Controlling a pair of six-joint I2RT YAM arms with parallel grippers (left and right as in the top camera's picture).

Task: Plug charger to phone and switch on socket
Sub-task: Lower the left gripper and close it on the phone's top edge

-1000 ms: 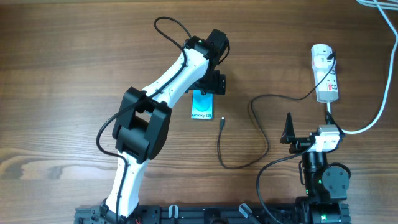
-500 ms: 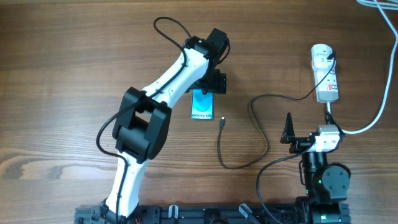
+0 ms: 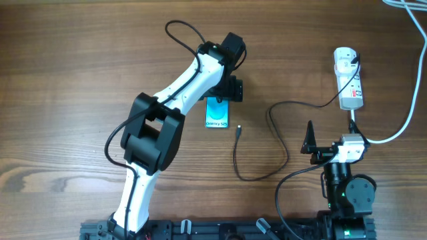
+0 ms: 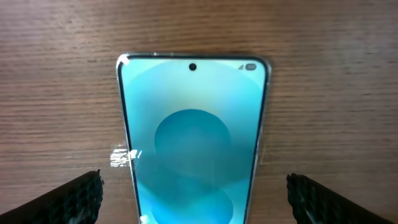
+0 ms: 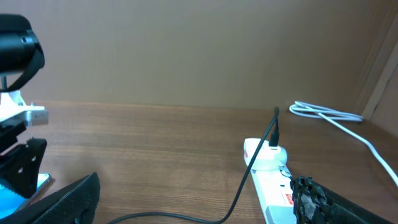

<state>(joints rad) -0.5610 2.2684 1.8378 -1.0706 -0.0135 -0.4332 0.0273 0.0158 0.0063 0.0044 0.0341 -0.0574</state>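
Note:
The phone lies flat on the wooden table with its cyan screen up; it fills the left wrist view. My left gripper hovers over its far end, open, with one finger on each side of the phone. The charger's thin black cable loops across the table, and its plug tip lies just right of the phone. The cable's other end sits in the white socket at the right, also in the right wrist view. My right gripper is open and empty, near the table's front.
A thick white cord runs from the socket area to the right edge and up to the far right corner. The left arm stretches diagonally over the table's left middle.

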